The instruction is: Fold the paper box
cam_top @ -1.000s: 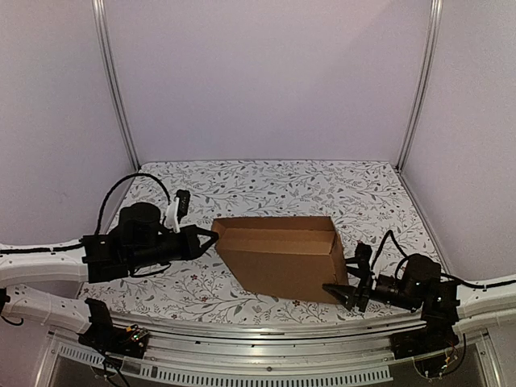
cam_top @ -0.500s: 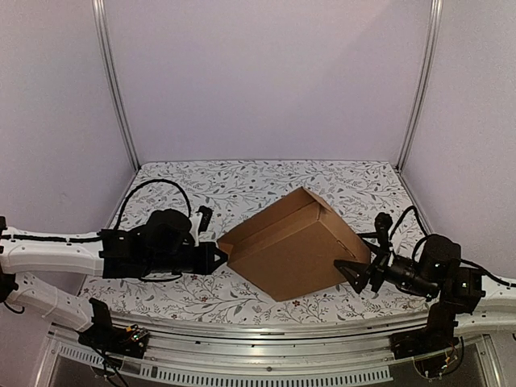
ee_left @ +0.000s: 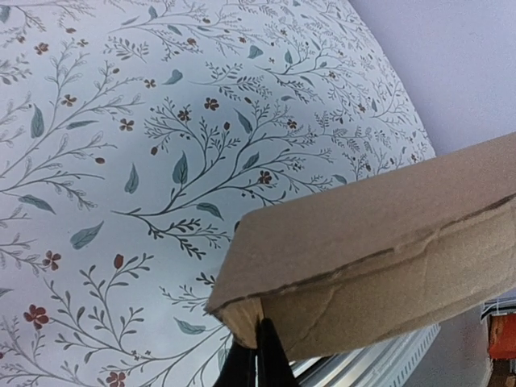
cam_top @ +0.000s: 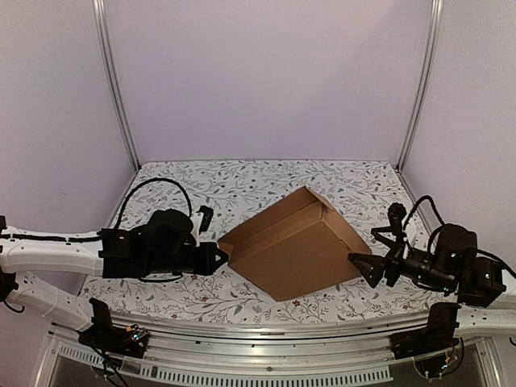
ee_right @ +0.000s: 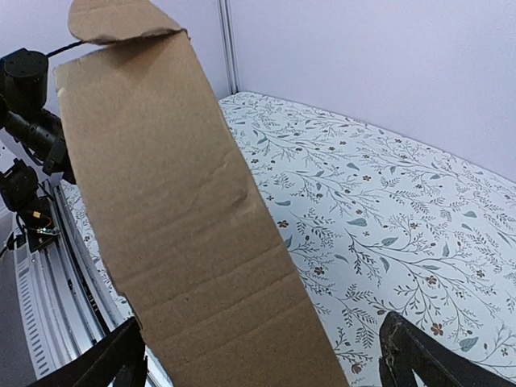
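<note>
Precariously, left gripper (cam_top: 219, 256) pinching one corner of the paper box (cam_top: 294, 250), right gripper (cam_top: 364, 266) spread wide: my lone hold may slip.

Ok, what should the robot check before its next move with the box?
1. Left hand pinching a corner of the plain brown cardboard box: ok.
2. Right hand gripping the box: not ok, it is wide open.
3. Box lying flat on the flowery tablecloth: not ok, it is tilted with one side lifted.
4. Flaps all tucked in: cannot tell.
</note>
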Available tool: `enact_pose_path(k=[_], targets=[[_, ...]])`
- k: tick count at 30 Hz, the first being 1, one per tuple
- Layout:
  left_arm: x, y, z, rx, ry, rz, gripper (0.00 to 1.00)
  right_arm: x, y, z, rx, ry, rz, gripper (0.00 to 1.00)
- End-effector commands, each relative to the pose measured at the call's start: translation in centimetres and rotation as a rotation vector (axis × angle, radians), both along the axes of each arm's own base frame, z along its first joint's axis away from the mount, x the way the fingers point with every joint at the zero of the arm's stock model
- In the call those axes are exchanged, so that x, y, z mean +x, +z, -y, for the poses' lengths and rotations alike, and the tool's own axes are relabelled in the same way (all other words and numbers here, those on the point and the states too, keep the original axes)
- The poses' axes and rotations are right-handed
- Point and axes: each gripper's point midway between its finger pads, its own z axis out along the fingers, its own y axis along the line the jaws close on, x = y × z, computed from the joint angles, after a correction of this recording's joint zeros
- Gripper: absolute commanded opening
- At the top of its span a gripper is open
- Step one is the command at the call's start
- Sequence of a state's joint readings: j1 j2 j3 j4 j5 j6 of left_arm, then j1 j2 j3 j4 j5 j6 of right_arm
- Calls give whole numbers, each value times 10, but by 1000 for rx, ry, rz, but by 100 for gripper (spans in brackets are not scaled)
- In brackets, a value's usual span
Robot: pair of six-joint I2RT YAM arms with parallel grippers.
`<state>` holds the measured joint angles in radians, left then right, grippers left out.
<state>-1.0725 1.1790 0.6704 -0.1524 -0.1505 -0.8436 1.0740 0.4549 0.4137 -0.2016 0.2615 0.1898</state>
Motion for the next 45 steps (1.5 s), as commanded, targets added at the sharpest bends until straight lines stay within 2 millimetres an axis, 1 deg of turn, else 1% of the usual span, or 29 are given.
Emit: enact_pose_path(k=[1,4,5,7,8,10,13,14,16,18,21,23,28,32,39,42,43,45], targets=[[-5,-1,-1,42,-12,0,0,-2,28,24,1,-60,1,99],[-4,1,0,42,-13,4,0,-11,45,22,5,-3,-12,99],[-4,2,0,41,-13,6,0,-13,55,22,11,4,-8,99],[-4,3,0,44,-12,7,0,-14,61,20,0,17,-15,99],[-4,4,1,44,-14,10,0,-13,60,18,-18,17,-25,98],[-3,6,1,42,-12,14,0,-12,53,16,-54,14,-51,88],[-3,8,1,39,-10,16,0,-7,38,11,-104,-5,-98,65],[-4,8,1,41,-10,16,0,-7,35,10,-104,-5,-111,60],[-4,8,1,44,-9,17,0,-8,27,6,-99,1,-140,45],[-4,9,1,43,-11,18,0,-10,22,5,-88,5,-159,33],[-4,10,2,44,-11,19,0,-12,15,5,-63,6,-182,20],[-3,12,2,46,-11,24,0,-12,9,5,-45,4,-202,14],[-3,13,2,49,-7,26,0,-13,-10,-3,-17,6,-258,6],[-3,14,3,49,-8,26,0,-8,-37,-8,-21,-28,-306,1],[-3,18,-1,73,2,34,0,17,-83,-6,-13,-187,-324,0],[-3,19,-6,91,11,39,0,28,-97,-6,1,-250,-318,0],[-4,18,-7,98,15,40,0,31,-105,-8,-8,-266,-323,0],[-3,17,-10,113,23,42,0,37,-110,-14,-2,-284,-325,0]])
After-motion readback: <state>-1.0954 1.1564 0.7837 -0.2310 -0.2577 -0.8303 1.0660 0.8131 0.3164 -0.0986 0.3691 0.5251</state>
